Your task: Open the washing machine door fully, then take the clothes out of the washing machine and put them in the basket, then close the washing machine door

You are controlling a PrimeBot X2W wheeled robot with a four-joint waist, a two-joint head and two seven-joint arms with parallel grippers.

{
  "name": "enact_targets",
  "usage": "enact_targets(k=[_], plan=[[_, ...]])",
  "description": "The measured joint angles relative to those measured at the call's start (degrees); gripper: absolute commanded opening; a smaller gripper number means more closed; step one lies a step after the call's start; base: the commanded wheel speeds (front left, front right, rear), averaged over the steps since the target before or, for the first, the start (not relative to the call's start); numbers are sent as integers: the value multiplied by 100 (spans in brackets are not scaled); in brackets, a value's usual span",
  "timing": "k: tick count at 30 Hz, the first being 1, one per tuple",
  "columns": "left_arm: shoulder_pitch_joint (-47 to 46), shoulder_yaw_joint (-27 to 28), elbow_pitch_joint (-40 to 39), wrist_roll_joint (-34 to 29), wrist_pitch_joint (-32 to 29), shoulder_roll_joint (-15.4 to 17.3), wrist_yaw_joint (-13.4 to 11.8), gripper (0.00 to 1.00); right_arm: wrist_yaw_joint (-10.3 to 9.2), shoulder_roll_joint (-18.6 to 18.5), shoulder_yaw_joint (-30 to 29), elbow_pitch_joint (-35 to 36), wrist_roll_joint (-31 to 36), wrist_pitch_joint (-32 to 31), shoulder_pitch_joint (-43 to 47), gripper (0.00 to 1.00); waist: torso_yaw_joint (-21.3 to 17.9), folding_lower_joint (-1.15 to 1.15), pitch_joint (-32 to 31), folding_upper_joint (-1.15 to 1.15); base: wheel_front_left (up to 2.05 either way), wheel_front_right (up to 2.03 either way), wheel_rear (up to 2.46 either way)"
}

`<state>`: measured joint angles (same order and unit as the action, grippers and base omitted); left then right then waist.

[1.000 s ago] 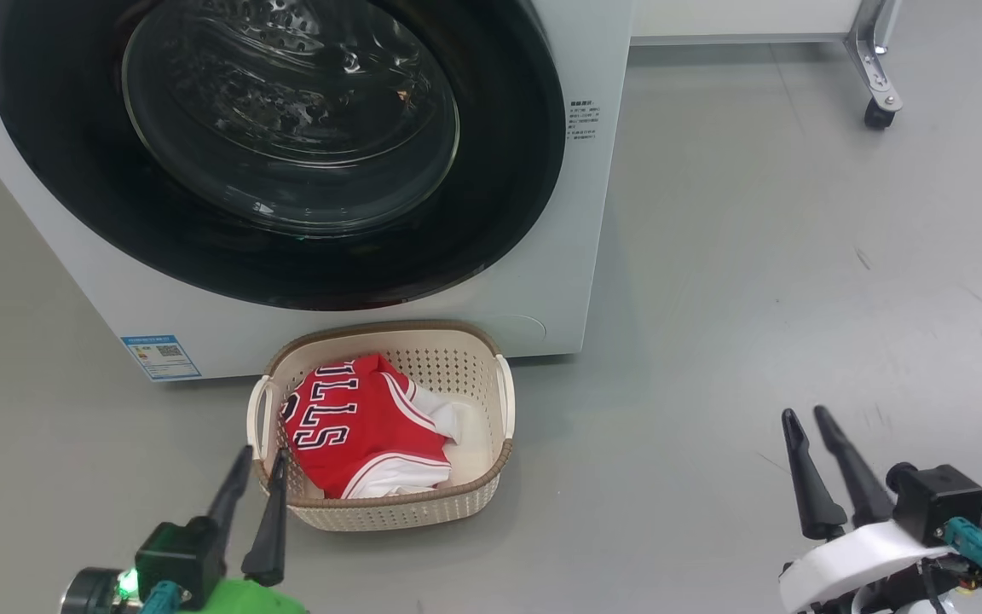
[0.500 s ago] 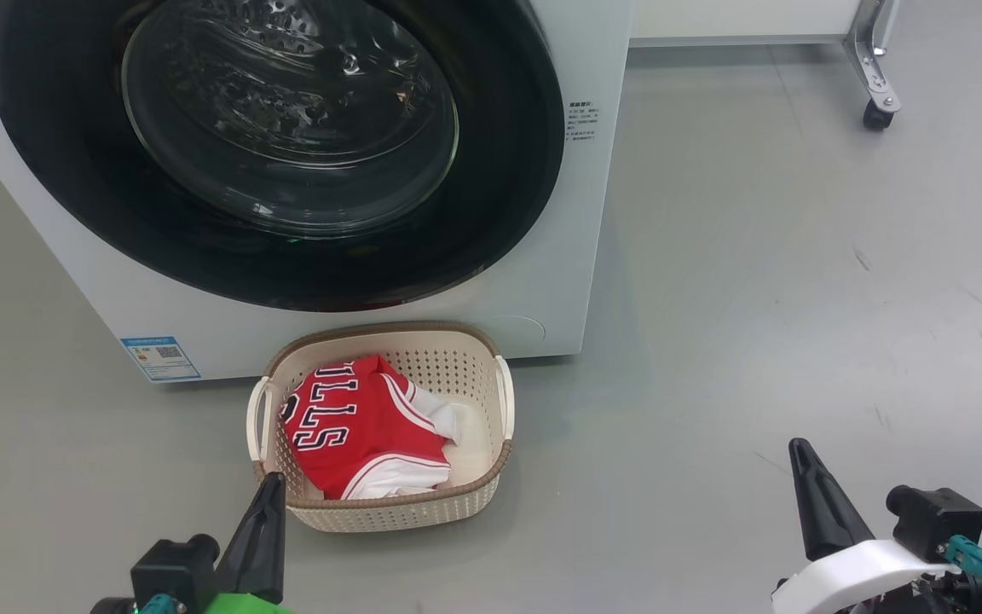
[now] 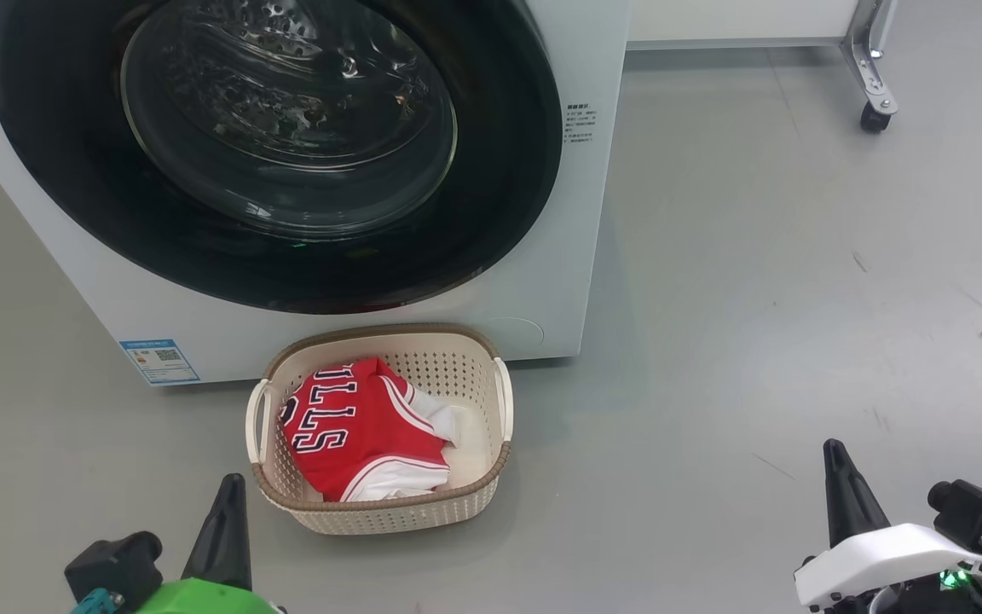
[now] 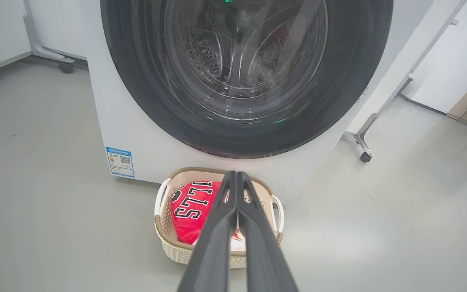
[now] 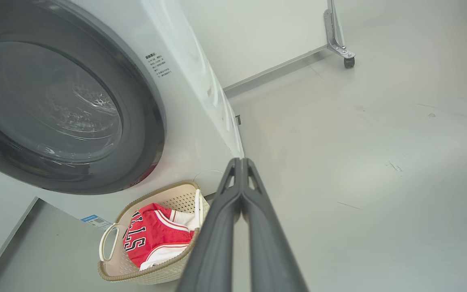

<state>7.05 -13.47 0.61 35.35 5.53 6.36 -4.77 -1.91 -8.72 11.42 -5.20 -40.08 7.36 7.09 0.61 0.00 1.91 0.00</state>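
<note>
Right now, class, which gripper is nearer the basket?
Left. The left gripper sits just off the basket, by its near-left corner; the right gripper is well away to its right.

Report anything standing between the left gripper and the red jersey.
Only the near brown woven-look rim of the cream perforated basket lies between the shut left gripper and the red navy-lettered jersey; bare grey floor otherwise.

Glossy black washing machine door [image 3: 73,205]

Head camera high, looking down; wrist cameras low, forward; all share basket [image 3: 389,514].
</note>
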Motion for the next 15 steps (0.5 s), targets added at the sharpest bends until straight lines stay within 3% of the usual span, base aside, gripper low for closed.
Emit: enact_targets(k=[15], plan=[[-64, 232, 172, 1159, -149, 3, 163, 0, 132, 47, -269, -129, -1044, -210, -135, 0, -13, 0, -28, 0, 0, 0, 0]])
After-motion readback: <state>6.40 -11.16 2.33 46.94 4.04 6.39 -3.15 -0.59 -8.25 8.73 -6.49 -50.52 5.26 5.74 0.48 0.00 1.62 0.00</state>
